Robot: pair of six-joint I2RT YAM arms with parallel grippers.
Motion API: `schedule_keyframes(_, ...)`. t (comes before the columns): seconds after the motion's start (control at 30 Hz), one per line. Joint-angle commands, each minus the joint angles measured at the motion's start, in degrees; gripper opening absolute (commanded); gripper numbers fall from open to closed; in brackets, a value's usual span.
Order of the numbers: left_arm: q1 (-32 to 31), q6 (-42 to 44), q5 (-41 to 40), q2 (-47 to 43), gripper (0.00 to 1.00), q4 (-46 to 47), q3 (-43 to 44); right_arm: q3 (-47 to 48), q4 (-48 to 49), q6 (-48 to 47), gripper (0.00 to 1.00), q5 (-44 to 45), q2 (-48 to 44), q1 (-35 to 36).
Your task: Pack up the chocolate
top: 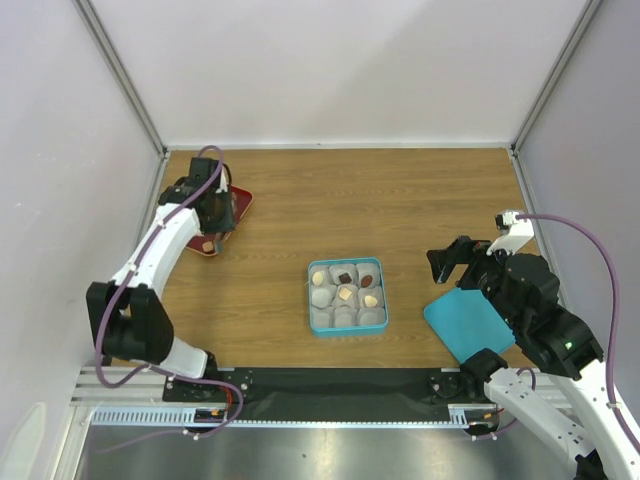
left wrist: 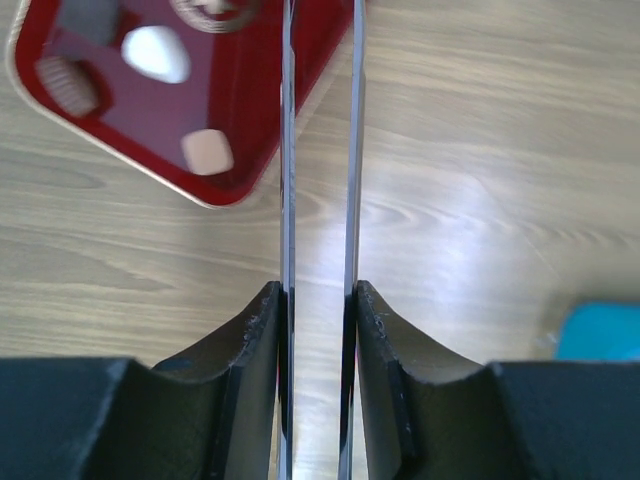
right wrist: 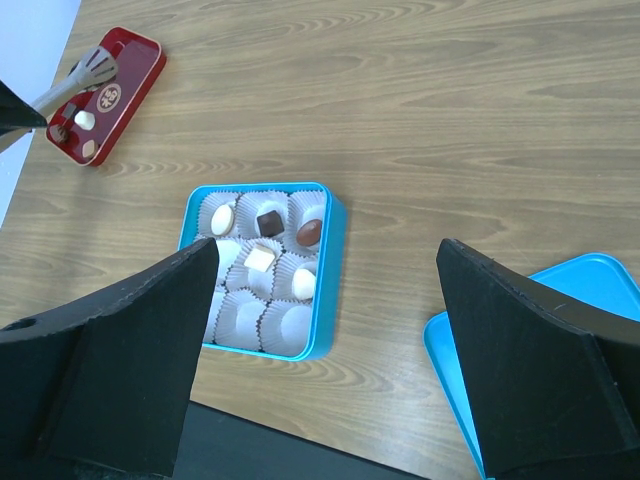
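My left fingers [left wrist: 250,370] clamp thin metal tongs [left wrist: 288,200] by the glossy red tray [left wrist: 262,95]; my right gripper [right wrist: 325,250] gapes empty. A skewed pinch could flick the tan chocolate [left wrist: 208,152] away.

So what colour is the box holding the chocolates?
Light blue; the box shows best in the right wrist view.

tray [top: 243,204] is set far left | tongs [left wrist: 288,150] are held over tray's edge | box [top: 384,297] is placed centre, near | chocolate [top: 345,278] is kept in box's paper cups [top: 322,317] and on tray | lid [top: 468,322] is laid right of box
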Motion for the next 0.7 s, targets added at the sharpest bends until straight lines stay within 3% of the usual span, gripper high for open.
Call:
schedule_keyframes(0.0, -2.81, 1.19, 2.13, -5.06, 0.29, -1.57, 2.22, 0.53, 1.38, 0.59, 0.97, -0.13, 0.06, -0.21)
schedule_keyframes(0.23, -12.45, 1.89, 12.93, -12.36, 0.3, -3.24, -2.33, 0.18, 2.44, -0.55, 0.97, 1.27, 2.16, -0.22)
schedule_keyframes(0.53, -30.56, -1.79, 10.23, -22.1, 0.29, -11.06, -4.64, 1.15, 2.79, -0.38, 0.97, 0.83, 3.92, -0.57)
schedule_keyframes(0.67, -33.92, -3.47, 11.1, -26.42, 0.29, -13.43, -4.55, 1.15, 2.17, 0.41, 0.97, 0.83, 4.01, -0.57)
